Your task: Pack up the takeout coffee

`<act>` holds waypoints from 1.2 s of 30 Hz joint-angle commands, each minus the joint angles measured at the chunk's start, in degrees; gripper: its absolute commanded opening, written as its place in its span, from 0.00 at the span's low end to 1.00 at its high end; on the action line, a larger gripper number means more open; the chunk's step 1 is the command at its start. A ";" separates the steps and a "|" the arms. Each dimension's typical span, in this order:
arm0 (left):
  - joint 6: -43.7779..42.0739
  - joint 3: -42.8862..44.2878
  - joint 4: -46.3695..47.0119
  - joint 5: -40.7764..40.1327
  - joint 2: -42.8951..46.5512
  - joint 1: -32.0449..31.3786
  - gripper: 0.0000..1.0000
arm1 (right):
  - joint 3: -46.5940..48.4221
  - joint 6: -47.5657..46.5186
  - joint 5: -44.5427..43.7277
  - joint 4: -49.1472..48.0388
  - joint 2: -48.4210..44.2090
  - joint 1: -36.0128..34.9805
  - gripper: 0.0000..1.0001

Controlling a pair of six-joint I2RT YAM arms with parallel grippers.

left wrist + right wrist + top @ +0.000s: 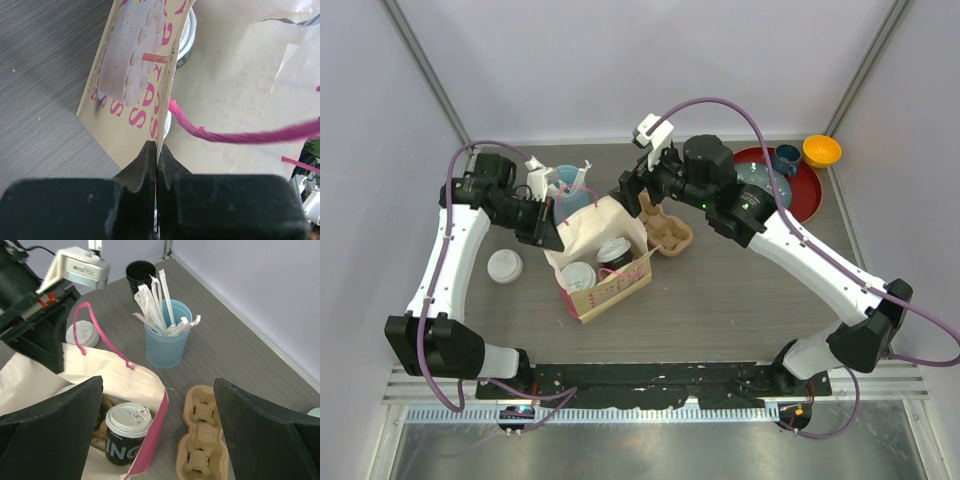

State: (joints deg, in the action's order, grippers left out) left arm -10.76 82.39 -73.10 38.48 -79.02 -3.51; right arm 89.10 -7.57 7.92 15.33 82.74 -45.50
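Grey table [740,300]: left claw [157,151] pinches bag [130,85] rim, cups [615,252] inside.

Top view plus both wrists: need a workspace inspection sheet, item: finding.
Surface: grey wood-grain table; no spills seen.
Job's things: front cup and rear cup, both lidded, stand inside the paper bag.
Clutter: cardboard carrier right of the bag; light-blue utensil cup behind it; white lid to its left; open black cup; red tray, dark-blue mug and orange bowl far right.
Grippers: left gripper shut on the bag's edge; right gripper open above bag and carrier.
Cables: purple cables along both arms.
Surroundings: pale enclosure walls.
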 commanded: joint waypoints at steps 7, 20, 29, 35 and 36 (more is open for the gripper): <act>0.30 5.41 -0.73 -2.36 0.19 -0.45 0.33 | 1.95 2.83 -2.47 1.98 2.07 1.02 0.98; 0.92 14.70 -2.83 -5.16 0.71 -0.45 0.64 | 1.87 2.91 -3.87 3.30 1.37 2.16 0.98; 1.01 22.63 -3.54 -8.15 1.50 -0.27 0.73 | -2.42 10.73 -4.15 0.15 -3.27 11.83 0.97; 4.25 23.09 4.53 -16.39 2.21 1.57 0.57 | -6.65 11.18 -1.17 -2.15 -6.19 14.56 0.96; 4.78 22.38 8.29 -17.64 1.95 1.75 0.49 | -6.92 10.74 -0.81 -2.24 -6.27 14.64 0.96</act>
State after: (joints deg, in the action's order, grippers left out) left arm -8.60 104.55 -74.19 28.01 -78.30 -2.98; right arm 83.18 2.04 4.21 17.52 79.64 -31.16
